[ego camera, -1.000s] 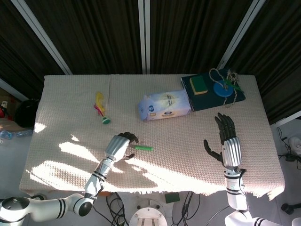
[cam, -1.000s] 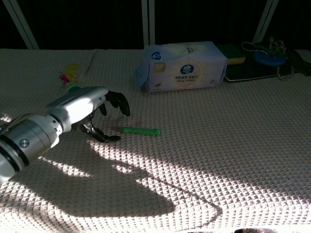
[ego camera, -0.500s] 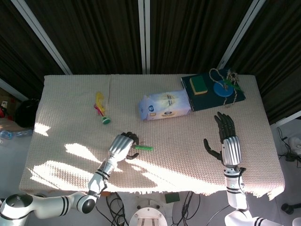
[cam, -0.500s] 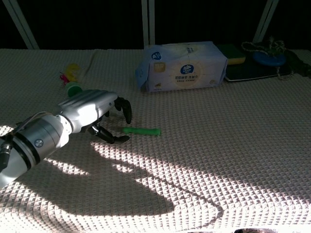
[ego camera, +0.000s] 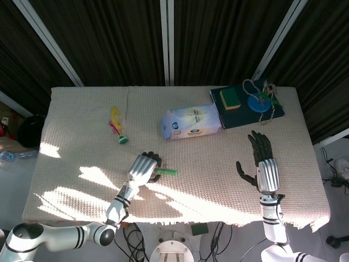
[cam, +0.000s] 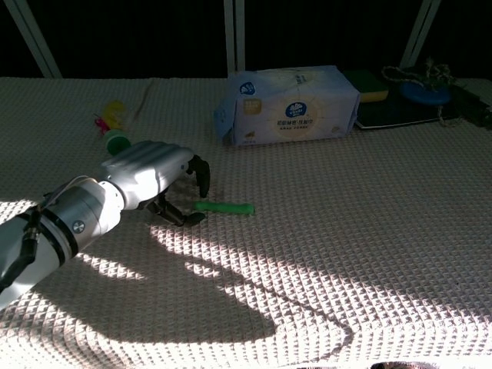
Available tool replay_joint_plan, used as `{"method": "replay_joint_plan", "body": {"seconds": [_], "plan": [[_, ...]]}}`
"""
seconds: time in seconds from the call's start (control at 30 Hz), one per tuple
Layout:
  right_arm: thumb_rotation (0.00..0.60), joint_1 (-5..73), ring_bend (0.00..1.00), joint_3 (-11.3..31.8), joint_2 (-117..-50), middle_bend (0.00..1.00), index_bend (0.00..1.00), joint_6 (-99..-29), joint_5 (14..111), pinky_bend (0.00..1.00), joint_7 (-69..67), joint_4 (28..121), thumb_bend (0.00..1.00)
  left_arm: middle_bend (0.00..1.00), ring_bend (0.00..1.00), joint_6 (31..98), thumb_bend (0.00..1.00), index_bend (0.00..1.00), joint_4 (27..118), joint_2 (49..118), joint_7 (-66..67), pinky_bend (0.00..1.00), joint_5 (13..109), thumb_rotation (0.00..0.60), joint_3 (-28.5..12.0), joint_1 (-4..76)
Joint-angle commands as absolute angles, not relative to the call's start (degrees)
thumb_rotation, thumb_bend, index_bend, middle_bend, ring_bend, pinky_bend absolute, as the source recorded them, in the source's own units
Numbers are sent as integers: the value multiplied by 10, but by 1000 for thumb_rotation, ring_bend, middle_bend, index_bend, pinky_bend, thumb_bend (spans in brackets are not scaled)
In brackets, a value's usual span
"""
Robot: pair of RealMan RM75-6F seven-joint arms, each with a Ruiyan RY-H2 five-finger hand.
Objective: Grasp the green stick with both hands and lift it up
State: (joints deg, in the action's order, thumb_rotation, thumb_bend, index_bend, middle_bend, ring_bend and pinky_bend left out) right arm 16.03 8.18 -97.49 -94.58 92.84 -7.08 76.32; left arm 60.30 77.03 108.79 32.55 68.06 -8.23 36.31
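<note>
The green stick (ego camera: 167, 172) (cam: 224, 207) lies flat on the woven table cover, near the front middle. My left hand (ego camera: 143, 167) (cam: 156, 178) hovers at the stick's left end. Its fingers (cam: 201, 174) arch over that end and the thumb lies low beside it, with nothing held. Whether a fingertip touches the stick is unclear. My right hand (ego camera: 262, 162) stays well to the right of the stick, palm up off the table, fingers spread and empty. It appears only in part in the chest view.
A pack of tissues (ego camera: 191, 123) (cam: 288, 104) lies behind the stick. A yellow and pink toy with a green end (ego camera: 118, 129) (cam: 112, 127) sits at the back left. A dark board (ego camera: 275, 112) at the back right carries a sponge (ego camera: 231, 97) and a blue disc with rope (ego camera: 257, 102).
My left hand has come down a little and turned slightly, still at the stick's left end. The stick and the right hand have not moved.
</note>
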Motion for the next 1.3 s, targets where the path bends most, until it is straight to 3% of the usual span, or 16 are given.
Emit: {"method": "replay_joint_plan", "body": {"seconds": [0.03,0.87,1.3], "plan": [[600,159,0,81,-974,0,14,-942,926,0,-69,765,437,335,273,603,264,463,769,1089,328,371,679,498,-82,364],[600,157,0,75,-975,0,12,-922,920,0,-60,765,426,338,273,602,295,511,748,1103,312,369,678,586,-81,373],[600,158,0,70,-974,0,7,-911,920,0,-53,770,426,339,273,597,299,540,751,1102,306,366,674,588,-81,375]]}}
